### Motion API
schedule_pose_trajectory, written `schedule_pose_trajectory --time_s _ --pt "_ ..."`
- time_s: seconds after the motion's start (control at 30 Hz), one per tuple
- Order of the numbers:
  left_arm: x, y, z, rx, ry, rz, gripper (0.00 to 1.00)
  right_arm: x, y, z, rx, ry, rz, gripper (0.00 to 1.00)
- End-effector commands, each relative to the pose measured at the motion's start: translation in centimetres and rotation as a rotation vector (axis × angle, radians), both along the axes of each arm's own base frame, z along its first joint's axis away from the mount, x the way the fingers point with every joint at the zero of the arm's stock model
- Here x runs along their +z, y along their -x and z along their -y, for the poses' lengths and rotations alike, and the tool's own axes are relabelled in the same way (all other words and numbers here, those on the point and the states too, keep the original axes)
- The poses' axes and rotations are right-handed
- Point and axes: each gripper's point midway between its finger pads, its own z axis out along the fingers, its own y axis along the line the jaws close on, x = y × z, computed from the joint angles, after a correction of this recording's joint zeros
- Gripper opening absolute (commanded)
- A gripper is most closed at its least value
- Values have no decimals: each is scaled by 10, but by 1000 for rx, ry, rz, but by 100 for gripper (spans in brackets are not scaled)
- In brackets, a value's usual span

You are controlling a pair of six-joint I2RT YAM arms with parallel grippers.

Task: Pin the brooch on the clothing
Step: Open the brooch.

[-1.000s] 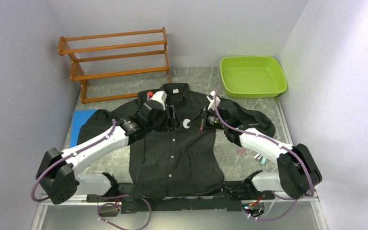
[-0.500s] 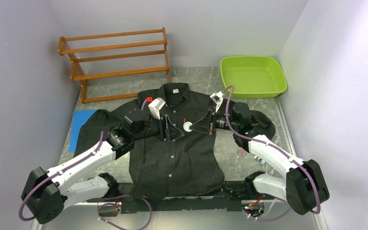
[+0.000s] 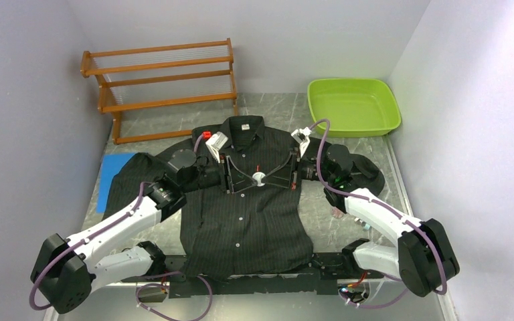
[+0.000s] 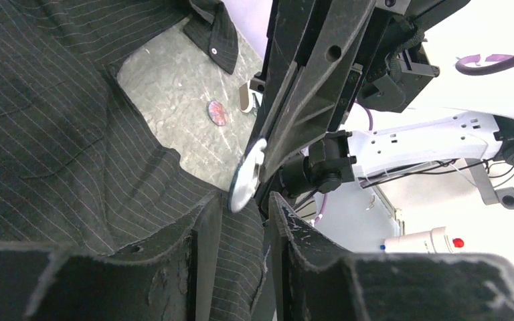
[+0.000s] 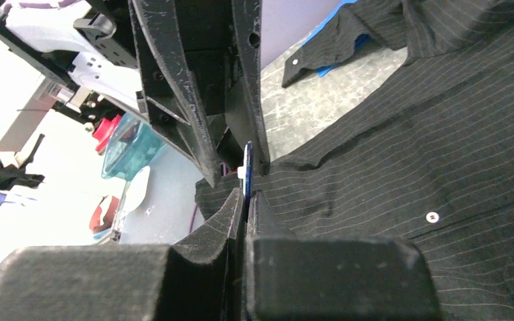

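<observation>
The clothing (image 3: 244, 214), a black pinstriped shirt, lies flat on the table with its collar at the far side. The brooch (image 3: 259, 177) is a small white disc over the shirt's chest. My right gripper (image 3: 268, 178) is shut on it. In the right wrist view the brooch (image 5: 246, 167) shows edge-on between the pads of my right gripper (image 5: 246, 197). My left gripper (image 3: 247, 179) faces it tip to tip. In the left wrist view my left gripper (image 4: 241, 200) is partly open and closing, with the brooch (image 4: 247, 180) just beyond its tips.
A wooden rack (image 3: 160, 87) stands at the back left and a green tub (image 3: 353, 105) at the back right. A blue mat (image 3: 110, 174) lies under the left sleeve. Small loose items (image 3: 338, 212) lie on the table by the right arm.
My left gripper has risen over the chest and turned to face the right gripper. The two grippers now meet at the brooch.
</observation>
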Motion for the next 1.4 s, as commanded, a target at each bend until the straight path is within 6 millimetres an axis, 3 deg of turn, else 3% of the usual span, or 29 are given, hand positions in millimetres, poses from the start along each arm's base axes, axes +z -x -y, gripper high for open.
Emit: schedule_pose_trajectory --time_s 0.0,0.33,0.43,0.53,0.83,1.0,1.07,1.37 --pt "20 2 4 -37 73 50 36 12 9 -6 44 -27 64 0" --pt "26 5 4 -69 111 63 18 13 8 -8 49 -33 60 0" --pt "26 4 1 -61 103 63 21 14 7 -7 38 -33 64 0" --pt "25 6 0 -71 103 57 34 18 7 -8 40 -37 72 0" --pt "26 5 -1 -77 123 54 31 21 6 -8 34 -47 77 0" --pt "21 2 -3 -56 95 37 48 25 6 -8 39 -48 87 0" --pt "20 1 -4 -54 96 35 49 26 6 -8 42 -48 91 0" --pt "21 -2 -2 -67 119 30 31 30 4 -9 42 -40 104 0"
